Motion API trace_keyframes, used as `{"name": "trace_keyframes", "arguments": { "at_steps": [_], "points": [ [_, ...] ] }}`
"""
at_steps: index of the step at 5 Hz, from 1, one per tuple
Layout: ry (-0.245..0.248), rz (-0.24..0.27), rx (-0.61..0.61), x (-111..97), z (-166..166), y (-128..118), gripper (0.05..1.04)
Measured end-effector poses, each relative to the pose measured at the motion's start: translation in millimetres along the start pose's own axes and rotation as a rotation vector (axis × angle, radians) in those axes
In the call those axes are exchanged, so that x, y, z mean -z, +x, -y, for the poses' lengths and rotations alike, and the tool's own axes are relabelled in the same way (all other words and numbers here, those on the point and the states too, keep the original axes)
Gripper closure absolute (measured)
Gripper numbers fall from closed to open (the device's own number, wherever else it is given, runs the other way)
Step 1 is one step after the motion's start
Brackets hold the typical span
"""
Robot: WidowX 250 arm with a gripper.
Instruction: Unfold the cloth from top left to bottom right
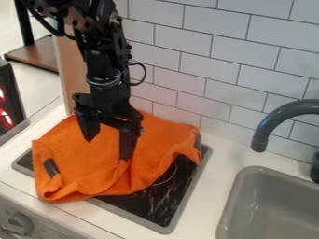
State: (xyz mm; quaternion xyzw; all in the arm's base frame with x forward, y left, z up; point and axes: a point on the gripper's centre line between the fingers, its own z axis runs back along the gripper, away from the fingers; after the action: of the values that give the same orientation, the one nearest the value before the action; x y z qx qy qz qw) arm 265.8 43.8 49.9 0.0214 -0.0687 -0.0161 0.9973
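Pincer (pixel 107 150) hangs down over the orange cloth (pixel 84 161), fingers spread well apart, nothing pinched between them. Arm comes in from the top, toward the view's left. The finger nearer the view's right reaches lower; its tip is at a crease in the cloth, can't tell if it's touching.

Cloth lies under and around the pincer, rumpled, across the black cooktop (pixel 159 205). Its far part runs behind the pincer toward the wall. Near edge is bunched, in front of the pincer. One dark patch (pixel 51 168) sits on the cloth to the view's left of the pincer, another at the cloth's edge to its right. Bare cooktop shows to the front right of the pincer, plus a strip at far left.

White surface (pixel 215 170) around the cooktop. Right of the pincer, well apart: grey sink (pixel 232 200), dark faucet (pixel 268 126) arching above it. Behind the pincer: white tiled wall (pixel 205 65). Knob (pixel 20 224) front left, below the surface edge.
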Motion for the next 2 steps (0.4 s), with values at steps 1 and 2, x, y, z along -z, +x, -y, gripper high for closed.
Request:
{"name": "trace_keyframes", "arguments": {
  "at_steps": [1, 2],
  "points": [
    [-0.007, -0.025, -0.003, 6, 1, -4, 0.085],
    [-0.017, -0.066, -0.012, 19, 2, -3, 0.085]
  ]
}}
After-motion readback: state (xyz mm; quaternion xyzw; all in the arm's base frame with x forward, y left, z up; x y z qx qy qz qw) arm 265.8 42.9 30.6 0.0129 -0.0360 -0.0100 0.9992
